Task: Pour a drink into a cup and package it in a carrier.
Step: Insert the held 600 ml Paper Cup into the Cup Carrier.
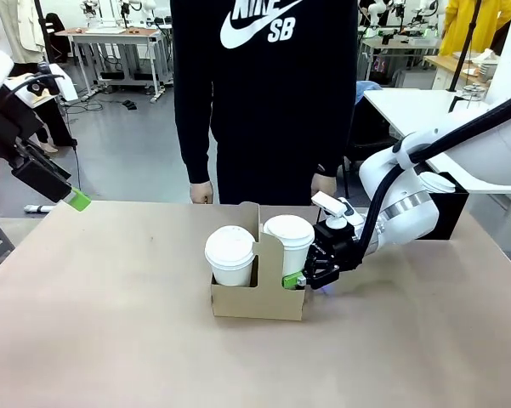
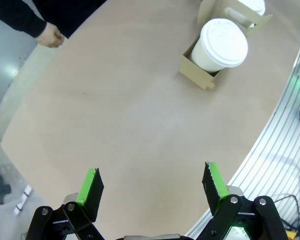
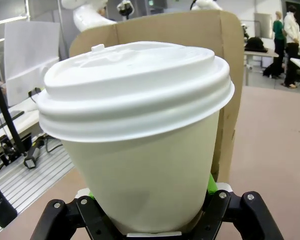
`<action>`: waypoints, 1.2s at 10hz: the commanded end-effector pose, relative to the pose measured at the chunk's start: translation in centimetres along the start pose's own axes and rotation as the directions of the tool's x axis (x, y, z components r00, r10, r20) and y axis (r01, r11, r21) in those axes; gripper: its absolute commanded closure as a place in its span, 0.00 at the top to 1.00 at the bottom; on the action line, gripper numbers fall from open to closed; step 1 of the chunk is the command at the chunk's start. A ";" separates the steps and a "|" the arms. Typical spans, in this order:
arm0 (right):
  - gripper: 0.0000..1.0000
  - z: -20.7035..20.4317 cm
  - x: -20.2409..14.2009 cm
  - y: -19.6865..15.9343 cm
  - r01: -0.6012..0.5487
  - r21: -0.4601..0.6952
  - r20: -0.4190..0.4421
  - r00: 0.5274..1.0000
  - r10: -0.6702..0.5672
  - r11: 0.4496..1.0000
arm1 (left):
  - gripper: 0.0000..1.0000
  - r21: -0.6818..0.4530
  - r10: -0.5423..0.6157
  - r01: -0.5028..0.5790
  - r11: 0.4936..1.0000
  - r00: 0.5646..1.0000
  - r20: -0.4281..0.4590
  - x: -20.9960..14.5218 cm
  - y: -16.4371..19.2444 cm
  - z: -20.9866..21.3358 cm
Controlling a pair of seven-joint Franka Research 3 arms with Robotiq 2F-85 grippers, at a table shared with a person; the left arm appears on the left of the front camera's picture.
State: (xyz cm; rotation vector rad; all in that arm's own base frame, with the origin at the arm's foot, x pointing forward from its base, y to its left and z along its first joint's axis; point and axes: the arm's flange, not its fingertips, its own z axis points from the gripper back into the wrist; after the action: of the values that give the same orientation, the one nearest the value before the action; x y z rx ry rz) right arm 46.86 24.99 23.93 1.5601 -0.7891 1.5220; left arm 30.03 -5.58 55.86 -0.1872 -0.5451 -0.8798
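a wide, pale brown surface [image 1: 110,323] is being shared with a person in a black printed sweatshirt [image 1: 264,93], who is standing at its far edge with one hand [image 2: 52,36] hanging by the rim. near the middle of the surface, a small brown cardboard carrier with an upright centre handle panel [image 1: 257,293] is being occupied by two white paper cups. the lidded white cup on the left arm's side [image 1: 230,255] is sitting in its slot untouched. the other lidded white paper cup, on the right arm's side of the panel [image 1: 290,242], is being pinched low on its wall by the right pincer [image 1: 299,279], its green pads pressed against both sides while the cup is only partway down in the carrier. the left pincer [image 2: 152,182] is being held well apart from the carrier, above the surface's left side, its fingers spread wide around nothing.
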 end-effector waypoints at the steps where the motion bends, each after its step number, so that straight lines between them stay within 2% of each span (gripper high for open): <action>1: 0.80 -0.4 0.0 -0.5 -0.020 0.044 -0.041 0.999 0.021 0.999 | 1.00 0.004 0.017 -0.017 1.000 1.000 0.008 0.1 -0.1 0.1; 2: 0.80 -0.5 0.0 -0.5 -0.029 0.050 -0.046 0.998 0.032 0.998 | 1.00 0.004 0.017 -0.017 1.000 1.000 0.008 0.1 -0.1 0.1; 3: 1.00 -0.4 0.2 -0.4 -0.060 0.050 -0.067 0.996 0.063 0.997 | 1.00 0.004 0.017 -0.017 1.000 1.000 0.008 0.1 -0.1 0.1; 9: 1.00 3.1 3.6 1.1 -0.108 -0.006 -0.165 0.981 0.106 0.994 | 1.00 0.004 0.017 -0.017 1.000 1.000 0.008 0.1 -0.1 0.1; 11: 1.00 5.2 4.5 1.3 -0.113 -0.050 -0.186 0.977 0.102 0.992 | 1.00 0.004 0.017 -0.017 1.000 1.000 0.008 0.1 -0.1 0.1; 12: 1.00 6.6 4.9 1.4 -0.106 -0.092 -0.226 0.971 0.083 0.990 | 1.00 0.004 0.017 -0.017 1.000 1.000 0.008 0.1 -0.1 0.1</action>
State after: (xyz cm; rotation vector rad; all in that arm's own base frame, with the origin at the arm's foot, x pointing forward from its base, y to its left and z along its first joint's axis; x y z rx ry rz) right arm 49.70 19.96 28.88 1.3338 -0.8275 1.6668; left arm 30.04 -5.57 55.88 -0.1870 -0.5455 -0.8794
